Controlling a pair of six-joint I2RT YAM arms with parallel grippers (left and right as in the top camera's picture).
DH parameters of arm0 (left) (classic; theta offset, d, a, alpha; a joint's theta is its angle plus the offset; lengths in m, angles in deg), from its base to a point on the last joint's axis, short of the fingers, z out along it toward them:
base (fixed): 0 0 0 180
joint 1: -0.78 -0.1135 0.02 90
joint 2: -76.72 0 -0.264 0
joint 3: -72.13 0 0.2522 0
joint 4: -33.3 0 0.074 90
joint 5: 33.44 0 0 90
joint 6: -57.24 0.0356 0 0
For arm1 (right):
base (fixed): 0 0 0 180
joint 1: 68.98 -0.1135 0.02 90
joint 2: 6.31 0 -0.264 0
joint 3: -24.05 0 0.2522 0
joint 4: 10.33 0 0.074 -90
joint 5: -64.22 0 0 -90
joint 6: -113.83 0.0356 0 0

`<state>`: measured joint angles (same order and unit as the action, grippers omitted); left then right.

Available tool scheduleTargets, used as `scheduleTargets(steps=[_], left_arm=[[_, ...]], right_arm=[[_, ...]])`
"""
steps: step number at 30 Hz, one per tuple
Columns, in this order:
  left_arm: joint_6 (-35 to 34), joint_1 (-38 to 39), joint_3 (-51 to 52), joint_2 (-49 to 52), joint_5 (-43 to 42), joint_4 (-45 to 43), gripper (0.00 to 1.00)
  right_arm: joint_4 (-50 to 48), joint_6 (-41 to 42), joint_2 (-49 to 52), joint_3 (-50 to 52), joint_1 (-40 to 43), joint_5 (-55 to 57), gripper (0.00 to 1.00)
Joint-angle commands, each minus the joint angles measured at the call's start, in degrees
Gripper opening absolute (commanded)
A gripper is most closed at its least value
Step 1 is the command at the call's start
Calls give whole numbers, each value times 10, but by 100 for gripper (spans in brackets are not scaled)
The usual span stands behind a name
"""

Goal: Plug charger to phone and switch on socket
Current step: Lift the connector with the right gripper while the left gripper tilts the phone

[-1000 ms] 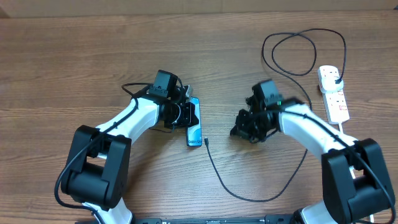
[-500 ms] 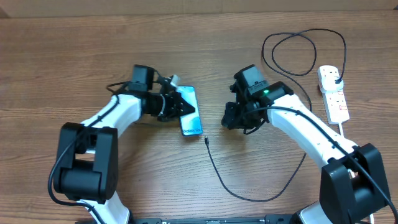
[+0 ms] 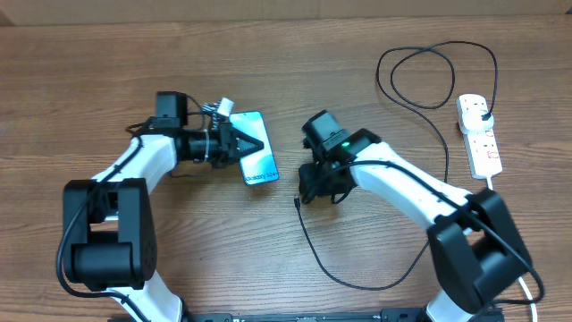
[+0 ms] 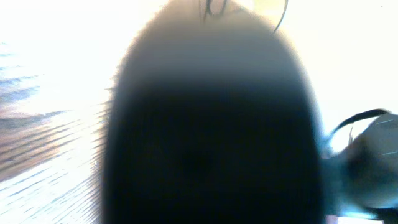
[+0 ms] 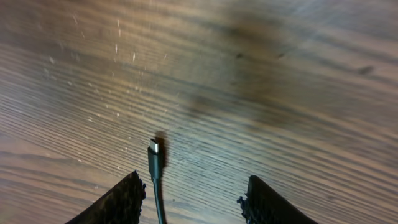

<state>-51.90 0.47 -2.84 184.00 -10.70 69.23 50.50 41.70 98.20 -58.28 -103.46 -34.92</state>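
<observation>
The phone [image 3: 259,161], its screen glowing light blue, is left of centre, tilted, with my left gripper [image 3: 238,143] shut on its left side. In the left wrist view a dark blurred shape [image 4: 211,137] fills the middle of the frame and hides the jaws. The charger [image 3: 315,255] is a thin black cable. It loops across the table to its plug [image 3: 483,113] in the white socket [image 3: 483,143] at the right edge. Its connector tip [image 5: 153,149] lies flat on the wood between the open fingers of my right gripper [image 5: 193,198], close to the left finger [image 5: 121,200] and untouched. Seen from overhead, my right gripper [image 3: 309,193] hovers just right of the tip [image 3: 296,203].
The socket's thick white cord [image 3: 509,201] runs down toward the front right, by my right arm. A large loop of the cable [image 3: 429,76] lies at the back right. The bare wooden tabletop [image 3: 89,80] stretches to the left and back.
My left arm has swung the phone leftward and turned it. My right gripper has moved left to the connector tip and gone from shut to open.
</observation>
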Motion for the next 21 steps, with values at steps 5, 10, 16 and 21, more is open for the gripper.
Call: scheduleTargets(steps=[5,10,16,21], left_arm=[[14,-54,-9,3,-58,0,4],[14,-57,-9,3,-54,0,4],[13,-56,-9,3,-42,3,4],[13,-56,-9,3,-42,3,4]], right_arm=[[-6,-6,18,0,-35,17,52],[-5,-6,19,3,-48,16,51],[-39,-2,19,54,-65,17,47],[-117,2,19,111,-78,48,37]])
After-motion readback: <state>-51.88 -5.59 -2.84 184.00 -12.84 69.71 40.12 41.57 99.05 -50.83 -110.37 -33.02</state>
